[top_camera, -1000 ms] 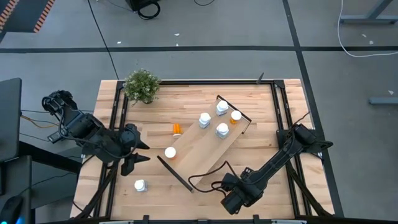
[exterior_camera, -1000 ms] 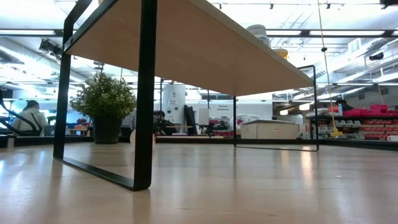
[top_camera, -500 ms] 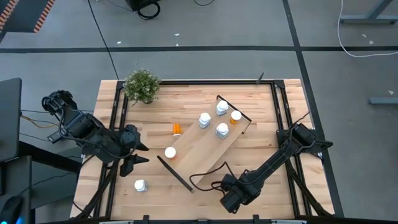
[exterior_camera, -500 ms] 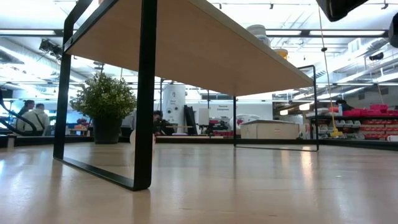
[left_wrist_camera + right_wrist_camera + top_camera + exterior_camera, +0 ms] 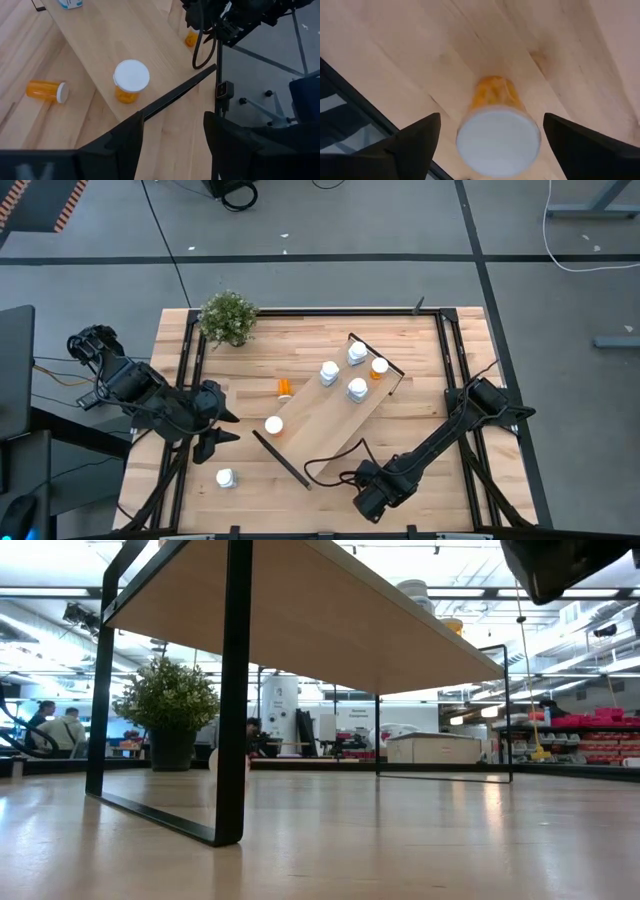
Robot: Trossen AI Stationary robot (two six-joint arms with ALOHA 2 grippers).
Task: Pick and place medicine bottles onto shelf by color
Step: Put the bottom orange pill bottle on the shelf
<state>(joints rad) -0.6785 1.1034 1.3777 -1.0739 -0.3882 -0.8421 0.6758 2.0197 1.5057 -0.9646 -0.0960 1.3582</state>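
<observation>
The light-wood shelf (image 5: 318, 418) lies slantwise mid-table, standing on its black end rails (image 5: 235, 690). Several white-capped bottles stand on its top, one near its near end (image 5: 273, 425) (image 5: 131, 79), the others at its far end (image 5: 357, 388). An orange bottle (image 5: 284, 387) (image 5: 46, 91) lies on its side on the table, and a white one (image 5: 225, 477) stands near the near-left corner. My right gripper (image 5: 368, 498) (image 5: 491, 117) hangs open over an upright orange bottle (image 5: 497, 125) (image 5: 191, 38), one finger on either side without touching it. My left gripper (image 5: 220, 432) (image 5: 172, 145) waits open left of the shelf.
A small green potted plant (image 5: 228, 317) (image 5: 170, 700) stands at the far-left corner. A black frame (image 5: 440, 320) runs along the table's sides. Bare wood lies between the shelf's near end and the near edge. People sit in the room beyond the table (image 5: 62, 730).
My right gripper has come lower; the low view shows it entering from above. The left arm and the bottles have kept still.
</observation>
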